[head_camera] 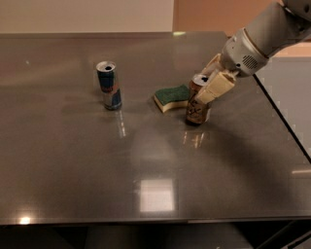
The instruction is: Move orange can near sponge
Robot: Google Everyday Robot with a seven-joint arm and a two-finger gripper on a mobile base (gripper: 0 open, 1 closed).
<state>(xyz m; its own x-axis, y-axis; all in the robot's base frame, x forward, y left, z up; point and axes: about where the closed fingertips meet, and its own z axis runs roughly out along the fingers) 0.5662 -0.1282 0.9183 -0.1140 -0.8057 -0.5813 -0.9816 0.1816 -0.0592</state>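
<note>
Gripping orange can (197, 111), gripper (208, 80) beside sponge (171, 97), glossy grey table (73, 160), seemingly tan wall (218, 14).

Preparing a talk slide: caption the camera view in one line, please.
The gripper grasps the orange can at its top, beside the sponge on a dark table; a blue-and-silver can stands apart.

You had the cream-coloured gripper (206, 82) just right of the sponge (172, 97), clasping the orange can (198, 109), whose orange-brown body bore dark and pale markings under a silver top. The sponge was dark green over pale yellow. Left of the sponge, your slim can (109, 85) was blue and silver.
</note>
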